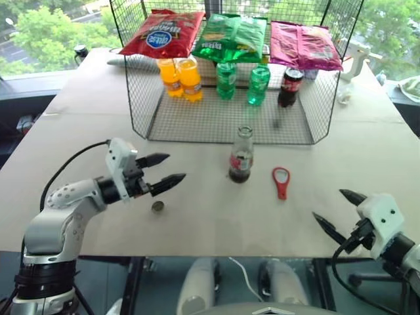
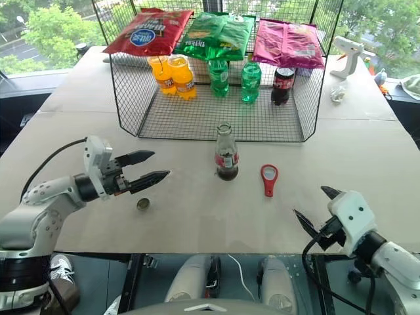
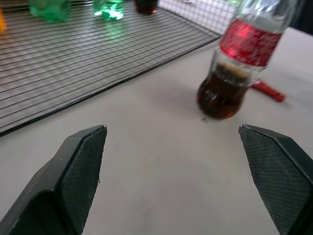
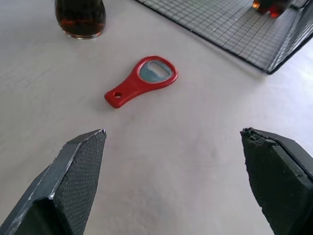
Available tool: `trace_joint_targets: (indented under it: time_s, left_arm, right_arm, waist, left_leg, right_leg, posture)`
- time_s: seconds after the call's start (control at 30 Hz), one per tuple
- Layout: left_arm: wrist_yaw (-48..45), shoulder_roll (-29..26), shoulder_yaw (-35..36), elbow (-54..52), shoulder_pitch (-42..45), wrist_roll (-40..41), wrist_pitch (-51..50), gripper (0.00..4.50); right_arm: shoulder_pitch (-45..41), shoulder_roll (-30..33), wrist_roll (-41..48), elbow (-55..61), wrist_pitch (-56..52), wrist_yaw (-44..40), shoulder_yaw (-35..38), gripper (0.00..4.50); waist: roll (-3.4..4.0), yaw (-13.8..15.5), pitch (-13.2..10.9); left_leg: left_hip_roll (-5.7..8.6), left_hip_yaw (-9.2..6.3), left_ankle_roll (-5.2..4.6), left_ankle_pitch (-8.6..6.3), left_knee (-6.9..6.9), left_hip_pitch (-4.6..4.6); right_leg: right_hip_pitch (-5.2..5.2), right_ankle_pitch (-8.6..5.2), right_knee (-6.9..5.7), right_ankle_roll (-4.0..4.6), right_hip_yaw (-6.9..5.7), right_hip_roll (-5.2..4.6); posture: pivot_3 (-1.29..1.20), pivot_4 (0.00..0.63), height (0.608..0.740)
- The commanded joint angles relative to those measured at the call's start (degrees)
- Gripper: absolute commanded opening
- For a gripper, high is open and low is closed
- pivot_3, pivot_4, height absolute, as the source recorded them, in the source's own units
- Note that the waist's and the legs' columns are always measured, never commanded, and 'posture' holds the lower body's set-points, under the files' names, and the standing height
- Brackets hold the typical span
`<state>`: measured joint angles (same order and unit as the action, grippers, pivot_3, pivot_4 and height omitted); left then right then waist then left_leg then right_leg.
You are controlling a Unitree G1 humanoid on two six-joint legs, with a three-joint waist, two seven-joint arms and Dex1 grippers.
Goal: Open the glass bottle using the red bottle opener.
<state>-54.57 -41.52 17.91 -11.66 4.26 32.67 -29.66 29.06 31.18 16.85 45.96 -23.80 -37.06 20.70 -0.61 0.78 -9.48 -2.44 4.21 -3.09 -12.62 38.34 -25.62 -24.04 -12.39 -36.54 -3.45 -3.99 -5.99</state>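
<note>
1. The left gripper (image 1: 168,168) hangs above the table (image 1: 197,216) on the left side, its 2 black fingers spread wide and holding nothing, tips aimed toward the middle.
2. A small round bottle cap (image 1: 157,207) lies on the table just below and in front of that gripper, apart from it.
3. The glass bottle (image 1: 241,156) stands upright near the table's middle, just in front of the wire basket (image 1: 223,121). Its mouth is uncapped, dark cola fills its lower part, and a red label wraps its body.
4. The red bottle opener (image 1: 281,181) lies flat on the table just right of the bottle, not touching it, loop head toward the basket and handle toward the near edge.
5. The right gripper (image 1: 338,211) sits low at the near right edge, fingers spread wide and empty, well apart from the opener.
6. Inside the basket stand 2 orange bottles (image 1: 181,77), 2 green bottles (image 1: 241,82) and 1 dark cola bottle (image 1: 289,86); 3 snack bags (image 1: 233,36) rest on top.
</note>
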Motion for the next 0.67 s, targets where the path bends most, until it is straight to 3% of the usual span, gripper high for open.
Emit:
trace_joint_targets:
  time_s: [0.03, 0.27, 0.5, 0.67]
  left_arm:
    - [0.7, -1.1, 3.1, 0.7, -1.4, -0.9, 2.7, 4.46]
    - [2.2, -1.0, 5.1, 2.1, -2.5, -1.1, 3.8, 4.46]
    - [5.9, 0.3, 4.8, 3.2, 2.3, -0.3, 3.2, 4.46]
    - [3.3, -0.9, 3.6, 5.1, 3.2, -0.8, 3.5, 4.46]
  right_arm:
    - [0.3, -0.3, 1.0, -0.6, 1.8, 0.0, 1.8, 4.5]
    - [1.0, -0.4, 1.1, -2.3, 3.8, -0.2, 1.8, 4.5]
    - [1.5, -0.2, 1.2, -4.2, 6.3, -1.6, 0.6, 4.5]
    - [2.4, -0.7, 0.0, -3.5, 6.9, -0.9, -1.3, 4.5]
  waist:
    - [0.0, 0.0, 0.0]
    - [0.01, 0.0, 0.0]
    - [0.0, 0.1, 0.0]
    - [0.01, -0.1, 0.0]
  left_leg:
    - [0.0, 0.0, 0.0, 0.0, 0.0, 0.0]
    - [-0.02, 0.0, 0.01, -0.01, -0.02, -0.03]
    - [-0.01, -0.01, 0.01, -0.01, -0.02, -0.03]
    - [0.0, 0.03, 0.0, -0.01, -0.04, -0.02]
  right_leg:
    - [0.0, 0.0, 0.0, 0.0, 0.0, -0.01]
    - [-0.02, 0.0, 0.05, 0.01, -0.02, -0.04]
    - [-0.01, 0.0, 0.05, 0.01, -0.05, -0.04]
    - [-0.01, 0.01, 0.05, 0.02, -0.03, -0.01]
  posture:
    - [0.0, 0.15, 0.74]
    - [0.0, 0.15, 0.74]
    - [0.0, 0.15, 0.74]
    - [0.0, 0.15, 0.74]
